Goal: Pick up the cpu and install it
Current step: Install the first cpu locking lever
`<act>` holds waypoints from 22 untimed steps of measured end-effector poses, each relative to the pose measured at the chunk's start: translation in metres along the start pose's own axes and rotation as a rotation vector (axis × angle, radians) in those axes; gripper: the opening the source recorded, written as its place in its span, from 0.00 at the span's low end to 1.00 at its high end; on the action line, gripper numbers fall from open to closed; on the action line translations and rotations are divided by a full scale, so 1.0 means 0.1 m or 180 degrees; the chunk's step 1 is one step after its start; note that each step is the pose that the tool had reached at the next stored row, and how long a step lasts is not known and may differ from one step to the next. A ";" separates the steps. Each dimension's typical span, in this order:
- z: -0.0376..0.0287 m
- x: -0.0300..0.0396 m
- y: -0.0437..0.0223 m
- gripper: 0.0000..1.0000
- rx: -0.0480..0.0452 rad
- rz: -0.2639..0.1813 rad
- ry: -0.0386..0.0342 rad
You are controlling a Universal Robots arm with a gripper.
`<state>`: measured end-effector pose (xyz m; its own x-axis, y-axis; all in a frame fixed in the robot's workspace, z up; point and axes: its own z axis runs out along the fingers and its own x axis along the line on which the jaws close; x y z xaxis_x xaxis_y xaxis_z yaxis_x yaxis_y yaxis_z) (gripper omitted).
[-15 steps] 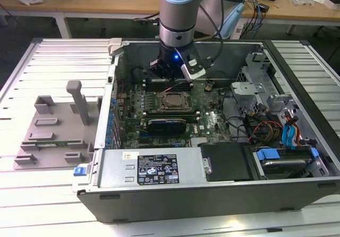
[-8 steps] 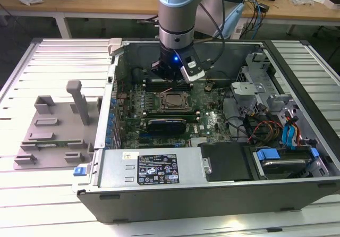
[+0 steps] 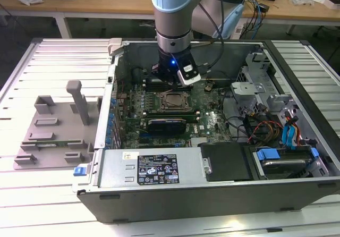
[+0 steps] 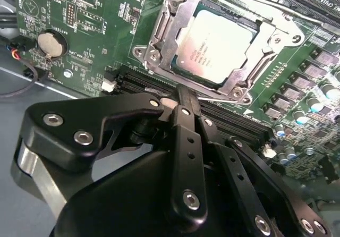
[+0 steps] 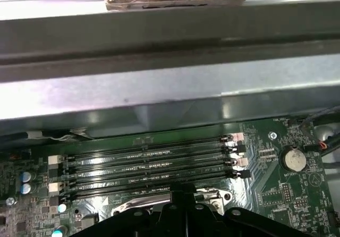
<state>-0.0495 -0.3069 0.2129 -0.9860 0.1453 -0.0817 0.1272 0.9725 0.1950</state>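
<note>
Cpu: square silver-topped chip with no long axis to speak of, lying flat inside the metal socket frame on the motherboard. It is not in the grasp and sits just beyond the fingertips, ahead of them and a little to one side in the second wrist view. Gripper: the single arm's own, with its fingers drawn together on nothing, tips poised over the edge of the memory slots that run between them and the socket. The chip appears seated rather than waiting to be fetched.
</note>
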 end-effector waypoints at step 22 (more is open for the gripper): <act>0.053 0.029 0.086 0.11 0.0049 0.0023 -0.0103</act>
<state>-0.0508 -0.2971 0.2092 -0.9811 0.1580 -0.1120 0.1362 0.9741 0.1807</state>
